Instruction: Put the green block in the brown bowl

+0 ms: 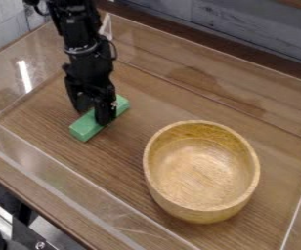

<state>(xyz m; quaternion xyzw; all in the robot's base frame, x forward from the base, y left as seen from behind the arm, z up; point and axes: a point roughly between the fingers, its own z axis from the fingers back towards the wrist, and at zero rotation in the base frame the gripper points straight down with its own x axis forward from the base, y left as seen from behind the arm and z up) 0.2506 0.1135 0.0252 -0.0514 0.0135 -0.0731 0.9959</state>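
My fingers (pixel 93 105) stand spread wide, pointing down, straddling the green block (pixel 97 119), nothing held. Block lies flat on the surface (pixel 180 88) toward its far left corner, well apart from the brown bowl (pixel 201 170) near the front right edge. Risk I see: block sits angled, so closing off-centre could twist or skid it away.
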